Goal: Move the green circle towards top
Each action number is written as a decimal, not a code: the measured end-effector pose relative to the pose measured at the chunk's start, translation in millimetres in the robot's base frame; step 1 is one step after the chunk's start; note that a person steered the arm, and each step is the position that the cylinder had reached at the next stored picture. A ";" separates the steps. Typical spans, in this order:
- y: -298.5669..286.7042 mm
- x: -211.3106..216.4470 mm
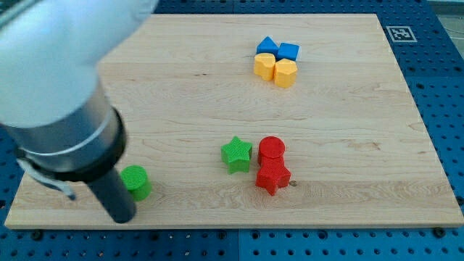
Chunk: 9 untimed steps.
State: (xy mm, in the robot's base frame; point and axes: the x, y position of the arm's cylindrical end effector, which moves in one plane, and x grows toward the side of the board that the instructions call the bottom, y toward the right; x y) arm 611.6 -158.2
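At the view's bottom left, my tip (122,216) rested on the wooden desk (181,101), just beside the green circle (135,181) and a little below and to the left of it; whether the two touched could not be told. The arm carried no fingers, only the dark rod, so nothing was held. The rod's thick, blurred upper body filled the view's top left corner.

The green circle sat near the desk's bottom edge, well apart from every other block. Further toward the view's right, around the lower middle of the desk, a green star (236,154) stood just beside a red circle (272,149), with a red star (272,176) touching the red circle from below.

Farthest off, near the view's top, four blocks were packed together: a blue triangle (267,46) and a blue cube (288,51) at the back, a yellow block (264,67) and a yellow hexagon (286,72) in front of them, all touching.
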 end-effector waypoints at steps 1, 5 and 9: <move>-18.6 -1.7; 34.2 -9.7; 57.0 -78.3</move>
State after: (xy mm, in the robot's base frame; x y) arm 533.4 -101.2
